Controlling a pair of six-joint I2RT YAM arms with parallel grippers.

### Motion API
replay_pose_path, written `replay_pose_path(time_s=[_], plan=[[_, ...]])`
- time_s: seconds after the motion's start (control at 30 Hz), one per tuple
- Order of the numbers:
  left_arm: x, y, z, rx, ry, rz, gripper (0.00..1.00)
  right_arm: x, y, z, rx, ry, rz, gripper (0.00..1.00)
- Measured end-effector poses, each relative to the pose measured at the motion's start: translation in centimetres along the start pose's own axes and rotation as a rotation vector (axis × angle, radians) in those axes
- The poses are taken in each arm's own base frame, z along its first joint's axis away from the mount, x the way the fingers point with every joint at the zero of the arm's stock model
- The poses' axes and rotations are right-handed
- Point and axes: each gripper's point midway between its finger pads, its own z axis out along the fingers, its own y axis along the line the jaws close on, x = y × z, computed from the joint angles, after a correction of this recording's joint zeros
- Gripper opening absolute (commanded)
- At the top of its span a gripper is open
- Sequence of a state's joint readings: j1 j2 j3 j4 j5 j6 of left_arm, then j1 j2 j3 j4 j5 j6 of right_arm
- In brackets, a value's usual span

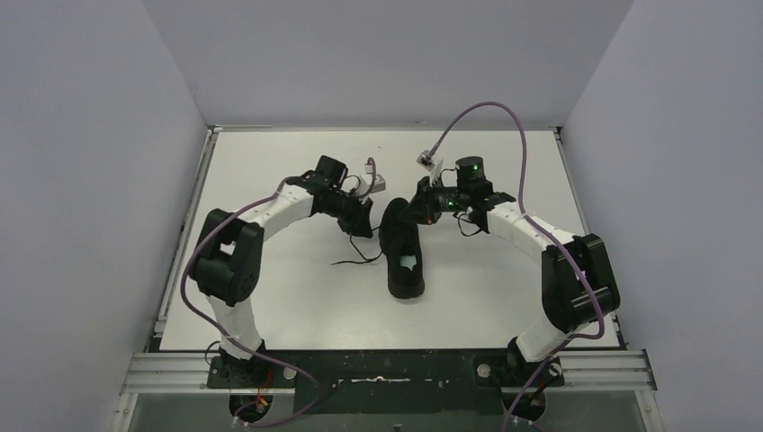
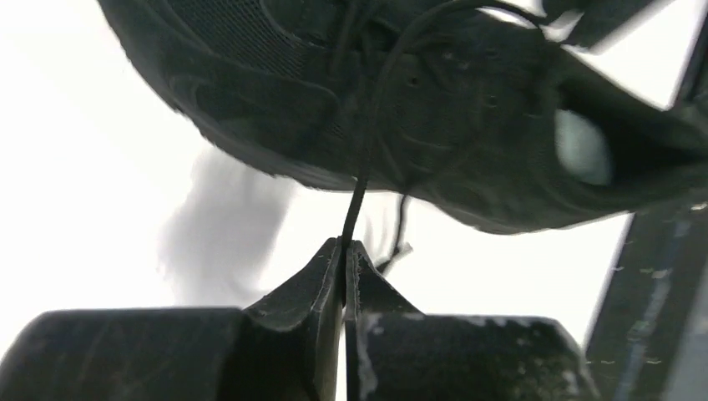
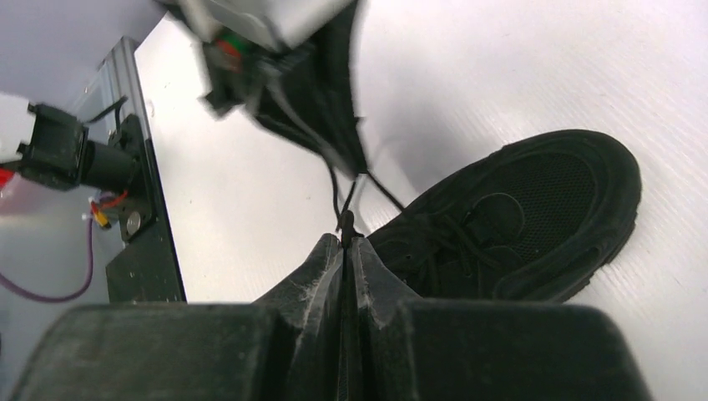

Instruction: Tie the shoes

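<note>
Black sneaker (image 1: pixel 402 254), tabletop centre, toe toward far edge: my left gripper (image 2: pixel 344 249) and right gripper (image 3: pixel 347 242) each clench a lace (image 2: pixel 360 182), held clear for knotting.

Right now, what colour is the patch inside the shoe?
The patch is white; left wrist view.

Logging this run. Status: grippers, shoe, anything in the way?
Left gripper shut on thin black lace. Right gripper shut on lace too. All-black low sneaker upright between them, laces loose. Nothing blocking.
</note>
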State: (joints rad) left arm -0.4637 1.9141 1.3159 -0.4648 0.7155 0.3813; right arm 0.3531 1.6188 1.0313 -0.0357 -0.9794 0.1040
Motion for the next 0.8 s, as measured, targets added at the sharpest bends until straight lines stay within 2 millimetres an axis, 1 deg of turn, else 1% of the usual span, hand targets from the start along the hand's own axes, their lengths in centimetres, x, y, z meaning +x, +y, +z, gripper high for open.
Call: replay_pose_path(time_s=[0.07,0.17,0.23,0.27,0.33,0.4,0.43,0.47,0.53,0.6,0.67,0.73,0.8], plan=[[-0.5,-1.5,-1.8,-0.025,-0.029,-0.117,0.00,-0.4,-0.3,-0.1,0.036,-0.015,0.037,0.00],[-1.9,-4.8,-4.6,-0.038,-0.145,-0.328,0.00,-0.7,-1.1,0.0,0.097,-0.028,0.106,0.00],[-2.6,-6.9,-5.4,-0.025,-0.236,-0.465,0.00,-0.7,-1.3,0.1,0.119,-0.031,0.132,0.00],[-2.8,-7.9,-5.4,-0.013,-0.285,-0.540,0.00,-0.7,-1.3,0.2,0.128,-0.032,0.142,0.00],[-2.6,-9.7,-4.5,0.019,-0.351,-0.684,0.00,-0.6,-1.3,0.4,0.144,-0.031,0.157,0.00],[-2.2,-11.1,-2.9,0.044,-0.351,-0.803,0.00,-0.6,-1.2,0.6,0.149,-0.029,0.165,0.00],[-2.4,-11.7,-2.3,0.052,-0.345,-0.847,0.00,-0.5,-1.1,0.7,0.152,-0.027,0.168,0.00],[-2.8,-12.0,-1.9,0.058,-0.354,-0.872,0.00,-0.5,-1.1,0.8,0.156,-0.026,0.169,0.00],[-4.4,-12.5,-1.6,0.076,-0.402,-0.923,0.00,-0.4,-1.0,0.9,0.160,-0.022,0.170,0.00],[-6.2,-12.6,-1.5,0.092,-0.473,-0.965,0.00,-0.4,-1.1,0.9,0.170,-0.021,0.173,0.00],[-7.4,-12.4,-1.2,0.087,-0.545,-1.007,0.00,-0.4,-1.2,0.8,0.183,-0.014,0.184,0.00],[-8.1,-12.8,-0.4,0.080,-0.603,-1.045,0.00,-0.8,-1.1,0.7,0.189,-0.012,0.188,0.00],[-8.3,-13.7,0.8,0.075,-0.634,-1.081,0.00,-1.3,-1.0,0.6,0.190,-0.015,0.189,0.00]])
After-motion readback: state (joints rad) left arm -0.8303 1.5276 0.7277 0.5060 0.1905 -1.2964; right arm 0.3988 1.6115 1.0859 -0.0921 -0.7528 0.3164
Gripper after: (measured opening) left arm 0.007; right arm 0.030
